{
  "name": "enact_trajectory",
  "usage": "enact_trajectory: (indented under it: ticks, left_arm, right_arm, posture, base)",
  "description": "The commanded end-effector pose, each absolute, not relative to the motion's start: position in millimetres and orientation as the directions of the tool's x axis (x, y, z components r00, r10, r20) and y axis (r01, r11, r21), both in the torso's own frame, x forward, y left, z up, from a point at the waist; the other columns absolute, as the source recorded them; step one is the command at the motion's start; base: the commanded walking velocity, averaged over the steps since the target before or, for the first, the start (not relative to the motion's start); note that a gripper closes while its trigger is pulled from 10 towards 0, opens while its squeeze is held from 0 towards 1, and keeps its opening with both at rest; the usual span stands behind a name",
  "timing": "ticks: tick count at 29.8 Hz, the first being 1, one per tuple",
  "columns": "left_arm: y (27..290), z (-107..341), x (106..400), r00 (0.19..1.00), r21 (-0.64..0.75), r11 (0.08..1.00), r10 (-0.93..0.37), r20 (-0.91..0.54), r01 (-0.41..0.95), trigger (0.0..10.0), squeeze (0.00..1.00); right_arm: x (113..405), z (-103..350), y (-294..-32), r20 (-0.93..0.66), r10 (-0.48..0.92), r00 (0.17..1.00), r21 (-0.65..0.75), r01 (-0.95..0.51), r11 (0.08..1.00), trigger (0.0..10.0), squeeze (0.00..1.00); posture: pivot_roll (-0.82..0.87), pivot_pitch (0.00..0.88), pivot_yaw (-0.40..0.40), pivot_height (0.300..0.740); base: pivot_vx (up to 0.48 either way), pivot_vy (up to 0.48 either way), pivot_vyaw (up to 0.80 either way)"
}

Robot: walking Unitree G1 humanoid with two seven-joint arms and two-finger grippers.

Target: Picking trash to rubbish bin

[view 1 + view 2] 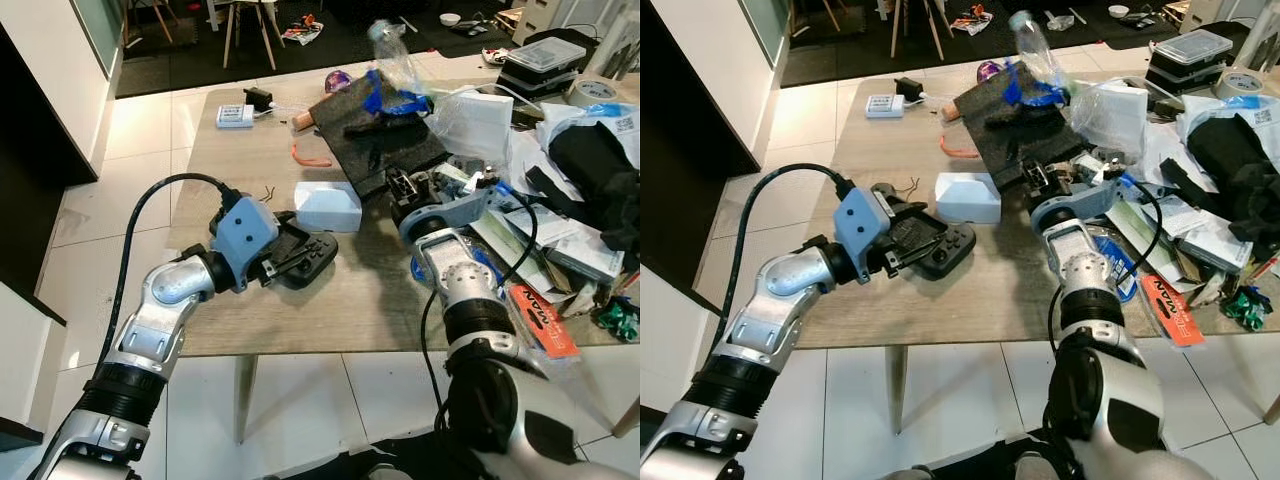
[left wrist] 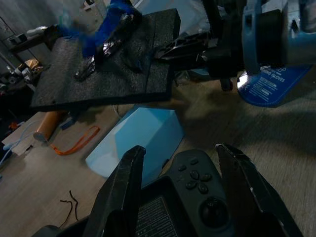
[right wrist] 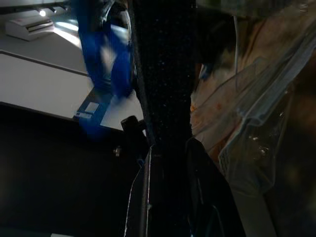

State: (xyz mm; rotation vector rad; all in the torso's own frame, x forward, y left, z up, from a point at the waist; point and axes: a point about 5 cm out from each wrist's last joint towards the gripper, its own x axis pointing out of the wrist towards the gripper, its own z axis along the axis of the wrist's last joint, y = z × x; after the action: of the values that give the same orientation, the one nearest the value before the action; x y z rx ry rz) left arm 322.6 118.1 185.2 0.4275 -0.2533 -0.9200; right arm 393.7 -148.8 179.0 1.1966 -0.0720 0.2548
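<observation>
On the wooden table (image 1: 250, 310) lies a black game controller (image 1: 312, 256). My left gripper (image 1: 285, 255) is over it, open, both fingers above the controller (image 2: 197, 197) without pinching it. Just beyond sits a pale blue box (image 1: 328, 206). My right gripper (image 1: 400, 185) is shut on the near edge of a black foam slab (image 1: 375, 135), which is tilted up off the table. A crumpled blue glove (image 1: 395, 100) and a clear plastic bottle (image 1: 392, 50) rest on the slab. In the right wrist view the fingers (image 3: 148, 173) clamp the slab's edge (image 3: 165, 64).
The table's right half is piled with papers, plastic bags, a black cloth (image 1: 590, 165), a lidded container (image 1: 545, 55), a tape roll (image 1: 592, 92) and an orange packet (image 1: 540, 320). An orange band (image 1: 310, 155) and a small white device (image 1: 235, 116) lie at the far left. White tiled floor surrounds the table.
</observation>
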Motion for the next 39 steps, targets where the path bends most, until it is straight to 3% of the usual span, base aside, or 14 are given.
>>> enact_trajectory:
  ticks: [1, 11, 27, 32, 39]
  left_arm:
    - [116.5, 180.8, 320.3, 0.581, 0.465, 0.519, -0.814, 0.014, 0.717, 10.0, 0.00]
    - [111.4, 179.1, 320.1, 0.573, 0.470, 0.510, -0.819, 0.011, 0.720, 10.0, 0.00]
    - [105.4, 178.3, 320.6, 0.560, 0.471, 0.500, -0.828, 0.015, 0.726, 10.0, 0.00]
    - [102.8, 177.7, 320.3, 0.555, 0.474, 0.494, -0.832, 0.014, 0.729, 10.0, 0.00]
    - [100.0, 185.1, 320.6, 0.548, 0.433, 0.520, -0.834, 0.070, 0.736, 10.0, 0.00]
  right_arm:
    - [390.1, 173.8, -142.2, 0.186, 0.187, 0.965, 0.914, -0.240, 0.328, 0.0, 0.00]
    - [375.4, 162.3, -132.7, 0.216, 0.197, 0.956, 0.913, -0.269, 0.307, 0.0, 0.00]
    - [367.7, 185.4, -150.3, 0.355, 0.122, 0.927, 0.863, -0.375, 0.340, 0.0, 0.00]
    - [361.8, 204.9, -150.0, 0.445, 0.170, 0.879, 0.787, -0.475, 0.395, 0.0, 0.00]
    - [353.7, 219.2, -139.6, 0.505, 0.259, 0.823, 0.717, -0.567, 0.406, 0.0, 0.00]
  posture:
    - [0.00, 0.153, 0.056, 0.740]
    - [-0.01, 0.146, 0.053, 0.740]
    - [-0.01, 0.136, 0.054, 0.740]
    - [-0.01, 0.132, 0.052, 0.740]
    - [-0.01, 0.132, 0.052, 0.740]
  base:
    - [0.000, 0.000, 0.00]
    - [0.000, 0.000, 0.00]
    - [0.000, 0.000, 0.00]
    - [0.000, 0.000, 0.00]
    - [0.000, 0.000, 0.00]
